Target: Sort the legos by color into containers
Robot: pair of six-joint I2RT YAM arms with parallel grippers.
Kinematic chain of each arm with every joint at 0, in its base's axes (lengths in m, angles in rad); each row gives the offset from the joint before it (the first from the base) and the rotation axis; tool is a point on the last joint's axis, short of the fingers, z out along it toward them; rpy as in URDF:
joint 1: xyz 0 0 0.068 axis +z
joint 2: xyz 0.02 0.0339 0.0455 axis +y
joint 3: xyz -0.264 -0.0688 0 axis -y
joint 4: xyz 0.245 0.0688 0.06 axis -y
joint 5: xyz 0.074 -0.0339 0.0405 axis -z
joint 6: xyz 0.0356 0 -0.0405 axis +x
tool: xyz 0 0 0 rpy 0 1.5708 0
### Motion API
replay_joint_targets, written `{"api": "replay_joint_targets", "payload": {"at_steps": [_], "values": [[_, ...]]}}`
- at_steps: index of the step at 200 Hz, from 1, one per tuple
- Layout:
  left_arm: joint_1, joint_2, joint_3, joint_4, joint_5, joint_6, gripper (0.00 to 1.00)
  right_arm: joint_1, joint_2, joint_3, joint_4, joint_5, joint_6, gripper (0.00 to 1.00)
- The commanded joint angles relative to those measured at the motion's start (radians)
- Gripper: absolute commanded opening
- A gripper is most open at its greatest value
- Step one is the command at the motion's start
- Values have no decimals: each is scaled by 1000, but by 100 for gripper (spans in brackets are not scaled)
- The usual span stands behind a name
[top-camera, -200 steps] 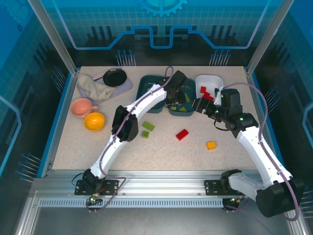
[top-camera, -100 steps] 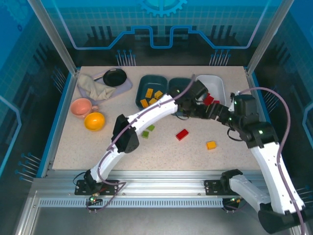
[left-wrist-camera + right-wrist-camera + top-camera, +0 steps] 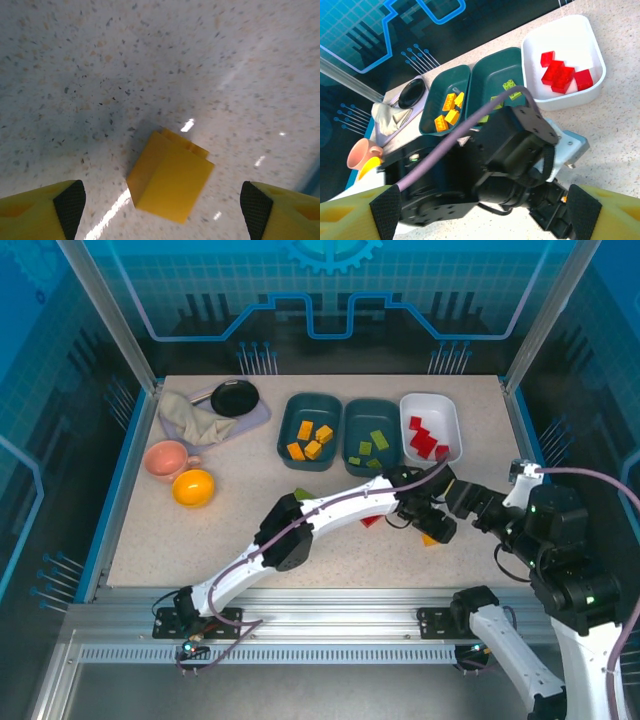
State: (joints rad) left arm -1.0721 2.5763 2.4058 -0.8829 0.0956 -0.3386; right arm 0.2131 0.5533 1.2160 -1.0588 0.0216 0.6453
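An orange-yellow lego point(image 3: 170, 177) lies on the speckled table between the tips of my left gripper point(image 3: 162, 205); the jaws stand open and clear of both its sides. From above, that left gripper point(image 3: 433, 524) hangs over the same lego point(image 3: 429, 538) at front right. My right gripper point(image 3: 462, 500) is open beside it, with nothing between its fingers point(image 3: 582, 210). The left teal container point(image 3: 288, 435) holds orange legos, the middle teal container point(image 3: 352, 430) green ones, and the white container point(image 3: 432, 400) red ones point(image 3: 565, 75). A red lego point(image 3: 369, 522) and a green lego point(image 3: 302, 494) peek out from under the left arm.
A pink cup point(image 3: 165, 460) and a yellow-orange bowl point(image 3: 193, 487) stand at the left. At the back left are a small black pan point(image 3: 235, 397) and a crumpled cloth point(image 3: 195, 420). The left arm stretches across the table's middle, close to my right gripper.
The left arm swung from the teal trays to the front right, over the orange-yellow lego, and its jaws opened. The right arm drew back from the white tray toward the near right.
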Motion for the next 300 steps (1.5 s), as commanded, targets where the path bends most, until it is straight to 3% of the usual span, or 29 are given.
{"api": "replay_joint_targets", "payload": {"at_steps": [1, 44, 109, 143, 186, 216, 263, 300], "values": [[-15, 40, 32, 2, -55, 24, 83, -14, -24, 16, -51, -31, 34, 89], [-29, 72, 34, 13, -43, 9, 75, -15, -36, -4, -58, -31, 38, 88], [-34, 77, 54, -14, -71, -19, 32, -14, -24, -18, -50, -37, 27, 87], [-3, -7, 38, -43, -126, -76, 29, -15, -4, -33, -7, -82, 3, 86], [181, -285, -200, 48, -101, -191, 31, -13, 134, -22, 122, -240, -81, 85], [355, -385, -273, 61, -63, -230, 31, 18, 251, -51, 250, -308, -64, 85], [613, -363, -270, 84, -3, -288, 32, 224, 585, 38, 420, -245, -37, 84], [728, -196, -120, 142, 65, -292, 34, 241, 814, 89, 596, -289, 25, 83]]}}
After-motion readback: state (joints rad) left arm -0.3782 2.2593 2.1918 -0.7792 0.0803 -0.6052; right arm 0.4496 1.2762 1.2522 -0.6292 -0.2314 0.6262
